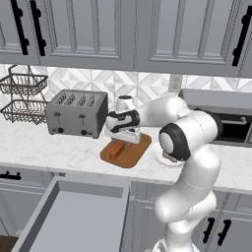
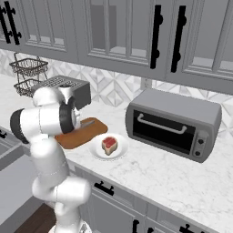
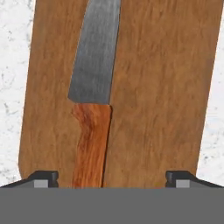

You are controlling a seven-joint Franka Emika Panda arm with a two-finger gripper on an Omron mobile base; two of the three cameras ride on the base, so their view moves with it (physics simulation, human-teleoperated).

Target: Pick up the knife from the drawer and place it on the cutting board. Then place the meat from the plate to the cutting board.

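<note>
The knife [image 3: 92, 109] lies flat on the reddish-brown cutting board [image 3: 162, 96], grey blade pointing away and orange-brown handle toward the hand. My gripper [image 3: 111, 178] hovers just above the handle end, open; both fingertips [image 3: 43, 178] stand well clear of the handle. From the left base view the gripper [image 1: 124, 140] hangs over the cutting board [image 1: 132, 153] and the knife handle [image 1: 116, 150]. The meat [image 2: 109, 144] rests on the white plate [image 2: 98, 151], right of the cutting board [image 2: 86, 133]. The drawer [image 1: 78, 221] stands pulled out below the counter.
A toaster [image 1: 76, 113] stands just left of the board, with wire baskets [image 1: 22, 98] beyond it. A toaster oven [image 2: 175, 123] sits right of the plate. Wall cabinets hang overhead. My own arm [image 1: 189, 142] covers most of the plate in the left base view.
</note>
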